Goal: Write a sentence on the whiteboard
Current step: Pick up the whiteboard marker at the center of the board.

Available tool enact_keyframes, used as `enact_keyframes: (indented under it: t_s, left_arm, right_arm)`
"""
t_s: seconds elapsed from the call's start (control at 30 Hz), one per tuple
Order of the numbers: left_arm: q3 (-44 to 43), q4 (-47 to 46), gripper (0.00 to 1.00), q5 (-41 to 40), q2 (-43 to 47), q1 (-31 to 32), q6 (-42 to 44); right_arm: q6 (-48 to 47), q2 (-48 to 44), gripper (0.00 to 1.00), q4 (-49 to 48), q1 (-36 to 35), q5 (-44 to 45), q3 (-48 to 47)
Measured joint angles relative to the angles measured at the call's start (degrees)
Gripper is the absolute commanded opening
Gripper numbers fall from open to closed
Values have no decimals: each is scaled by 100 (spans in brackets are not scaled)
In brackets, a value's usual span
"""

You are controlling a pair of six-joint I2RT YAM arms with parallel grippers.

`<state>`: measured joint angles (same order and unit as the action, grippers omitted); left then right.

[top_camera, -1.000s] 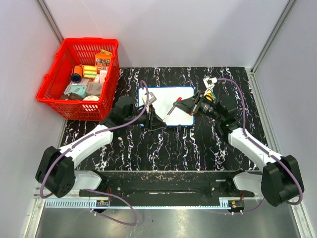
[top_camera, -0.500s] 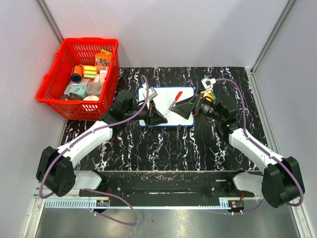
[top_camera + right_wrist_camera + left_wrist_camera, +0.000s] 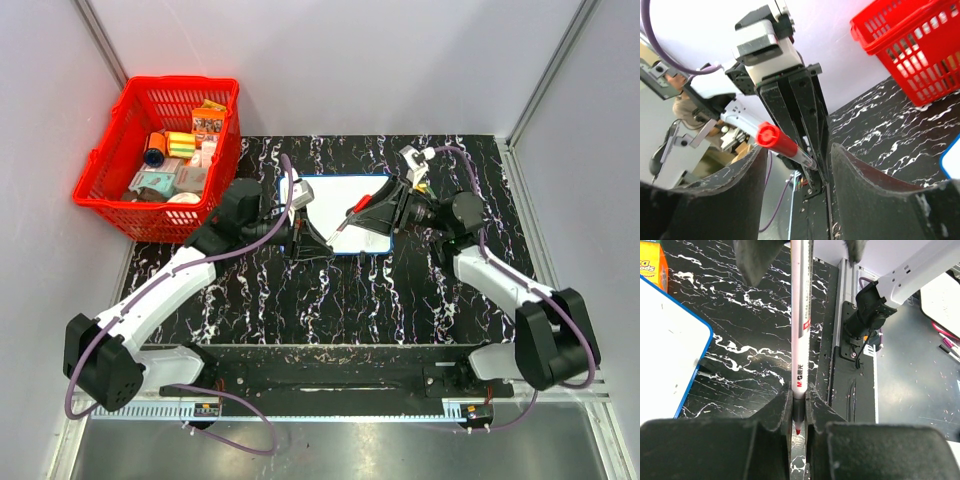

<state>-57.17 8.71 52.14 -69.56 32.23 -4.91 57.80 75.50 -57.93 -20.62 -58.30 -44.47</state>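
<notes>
High over the black marbled table, the left claw is clamped narrow on a white-barrelled red marker. It grips just behind the red nib, which pokes out on the wrist side of its 2 fingers. From this claw the barrel runs straight ahead, and its red-capped end sits in the gap of the right claw. The right claw's 2 fingers stand apart, 1 on each side of the cap, with space showing on both sides. Whether either finger touches the cap cannot be told.

From above, the 2 claws face each other, the left claw and the right claw tip to tip with the marker bridging them. The whiteboard lies flat on the table directly below both claws and reaches on past them. In the left wrist view its blue-framed corner lies to the left of the claw, with an orange box just beyond it.

Farther off, beyond and to the left of the left claw, a red basket full of small packages stands at the table's far left corner
</notes>
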Motion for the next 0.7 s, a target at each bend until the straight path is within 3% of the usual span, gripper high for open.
enact_keyframes:
  t_s: [0.13, 0.3, 0.7]
  left_arm:
    - [-35, 72, 0, 48, 9, 0, 15]
    - [-37, 68, 0, 33, 9, 0, 7]
    - [-39, -225, 0, 17, 9, 0, -186]
  right_arm:
    - [671, 387, 56, -750, 0, -144, 2]
    - [848, 330, 55, -885, 0, -79, 13]
    - [-997, -901, 55, 1453, -190, 654, 52]
